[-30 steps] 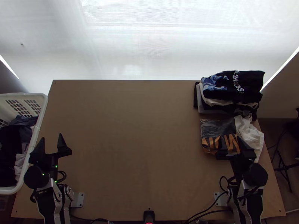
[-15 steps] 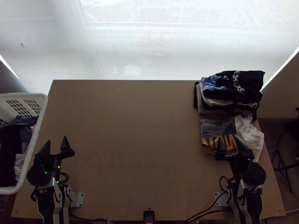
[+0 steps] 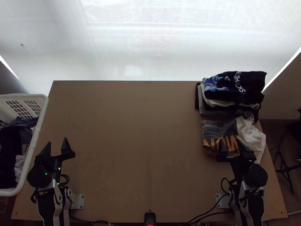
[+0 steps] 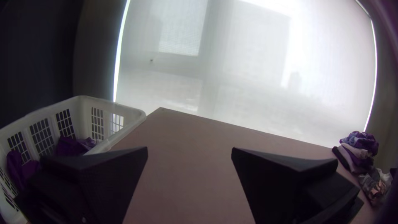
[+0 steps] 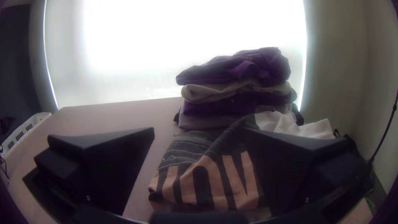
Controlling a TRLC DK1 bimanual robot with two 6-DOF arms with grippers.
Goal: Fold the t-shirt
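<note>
At the lower left of the top view my left gripper stands open beside the basket; its open fingers also frame bare wood in the left wrist view, with the gripper holding nothing. My right gripper is open over the near part of a folded dark grey shirt with orange print. In the right wrist view this shirt lies beyond and between the fingers of the open gripper, which hold nothing. A bunched white cloth lies against the shirt's right side.
A stack of folded garments, dark blue on top, sits at the table's far right corner. The white basket with dark and light clothes stands along the left edge. Bare wooden table spans the middle.
My left gripper has shifted slightly to the right and toward the near edge. The right gripper has barely moved. The clothes lie as before.
</note>
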